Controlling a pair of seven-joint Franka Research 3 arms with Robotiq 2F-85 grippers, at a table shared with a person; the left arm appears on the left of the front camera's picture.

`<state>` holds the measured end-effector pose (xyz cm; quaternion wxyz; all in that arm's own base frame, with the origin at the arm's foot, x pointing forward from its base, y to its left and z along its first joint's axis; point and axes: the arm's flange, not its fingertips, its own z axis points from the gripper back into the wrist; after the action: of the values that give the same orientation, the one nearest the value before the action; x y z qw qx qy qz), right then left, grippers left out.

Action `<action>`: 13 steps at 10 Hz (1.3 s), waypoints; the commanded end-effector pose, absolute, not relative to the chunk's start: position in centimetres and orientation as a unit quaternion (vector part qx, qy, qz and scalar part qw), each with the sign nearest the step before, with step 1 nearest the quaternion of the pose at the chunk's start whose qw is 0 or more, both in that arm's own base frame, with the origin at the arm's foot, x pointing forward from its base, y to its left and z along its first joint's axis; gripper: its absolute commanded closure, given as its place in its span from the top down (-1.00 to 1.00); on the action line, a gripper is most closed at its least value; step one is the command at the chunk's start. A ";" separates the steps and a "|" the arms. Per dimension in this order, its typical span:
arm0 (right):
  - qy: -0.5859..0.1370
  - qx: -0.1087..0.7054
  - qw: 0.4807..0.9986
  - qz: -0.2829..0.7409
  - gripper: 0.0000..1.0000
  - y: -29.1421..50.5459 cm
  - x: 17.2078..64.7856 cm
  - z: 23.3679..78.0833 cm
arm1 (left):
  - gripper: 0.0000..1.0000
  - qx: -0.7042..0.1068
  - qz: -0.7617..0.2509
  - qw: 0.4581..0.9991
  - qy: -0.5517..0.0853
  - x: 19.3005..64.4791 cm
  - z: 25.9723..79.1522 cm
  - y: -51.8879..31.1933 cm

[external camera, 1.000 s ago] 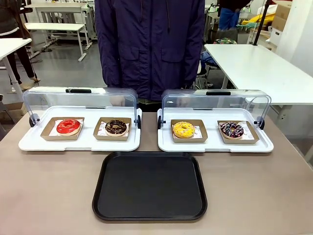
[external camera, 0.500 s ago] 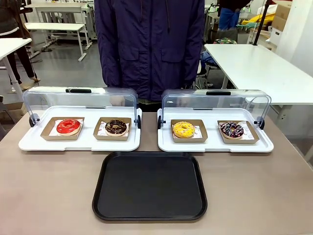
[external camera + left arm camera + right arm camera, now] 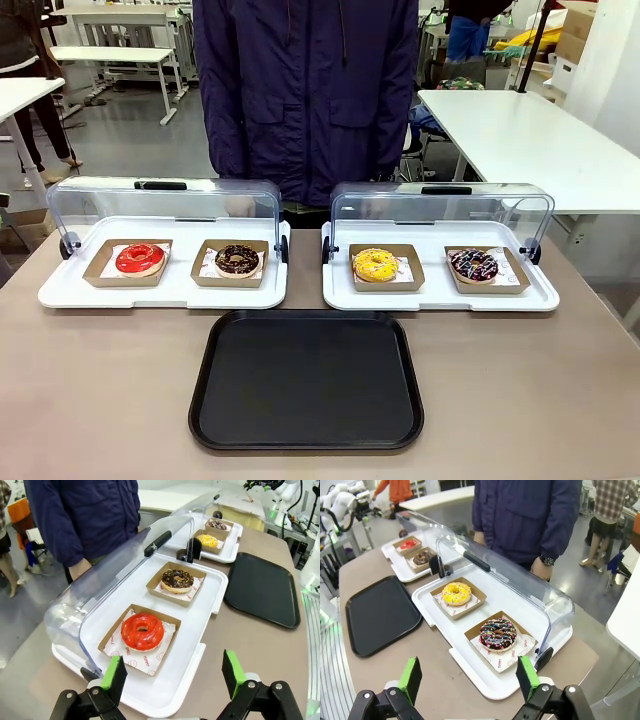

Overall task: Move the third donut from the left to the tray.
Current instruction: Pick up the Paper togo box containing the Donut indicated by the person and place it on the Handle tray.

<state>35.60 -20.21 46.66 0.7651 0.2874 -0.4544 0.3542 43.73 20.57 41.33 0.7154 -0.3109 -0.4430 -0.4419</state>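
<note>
The third donut (image 3: 375, 264) has yellow icing and sprinkles and lies on a brown cardboard square in the right white tray; it shows as well in the right wrist view (image 3: 456, 593) and far off in the left wrist view (image 3: 208, 540). The black tray (image 3: 306, 378) lies flat at the table's near middle, also seen as the tray (image 3: 380, 614) and the tray (image 3: 262, 588). My left gripper (image 3: 172, 675) hangs open above the left white tray's end, near the red donut (image 3: 142, 631). My right gripper (image 3: 470, 678) hangs open above the right tray's end, near a sprinkled chocolate donut (image 3: 498, 633).
Two white trays (image 3: 60, 290) (image 3: 540, 297) with raised clear lids stand side by side beyond the black tray. The left one holds the red donut (image 3: 139, 258) and a chocolate donut (image 3: 237, 259). A person in a dark jacket (image 3: 305, 90) stands at the far edge.
</note>
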 end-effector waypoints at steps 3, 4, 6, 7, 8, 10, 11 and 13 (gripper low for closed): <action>-0.457 0.292 0.764 0.351 1.00 -20.2 35.6 46.6 | 1.00 -0.311 -0.443 0.719 -0.436 43.7 41.6 20.7; -0.457 0.292 0.764 0.351 1.00 -20.2 35.6 46.6 | 1.00 -0.311 -0.443 0.719 -0.436 43.7 41.6 20.7; -0.457 0.292 0.764 0.351 1.00 -20.2 35.6 46.6 | 1.00 -0.311 -0.443 0.719 -0.436 43.7 41.6 20.7; -0.457 0.292 0.764 0.351 1.00 -20.2 35.6 46.6 | 1.00 -0.311 -0.443 0.719 -0.436 43.7 41.6 20.7; -0.457 0.292 0.764 0.351 1.00 -20.2 35.6 46.6 | 1.00 -0.311 -0.443 0.719 -0.436 43.7 41.6 20.7; -0.457 0.292 0.764 0.351 1.00 -20.2 35.6 46.6 | 1.00 -0.311 -0.443 0.719 -0.436 43.7 41.6 20.7; -0.457 0.292 0.764 0.351 1.00 -20.2 35.6 46.6 | 1.00 -0.311 -0.443 0.719 -0.436 43.7 41.6 20.7; -0.457 0.292 0.764 0.351 1.00 -20.2 35.6 46.6 | 1.00 -0.311 -0.443 0.719 -0.436 43.7 41.6 20.7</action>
<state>35.52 -20.33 46.51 0.7667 0.2887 -0.4524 0.3525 43.74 20.61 41.33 0.7158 -0.3105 -0.4425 -0.4420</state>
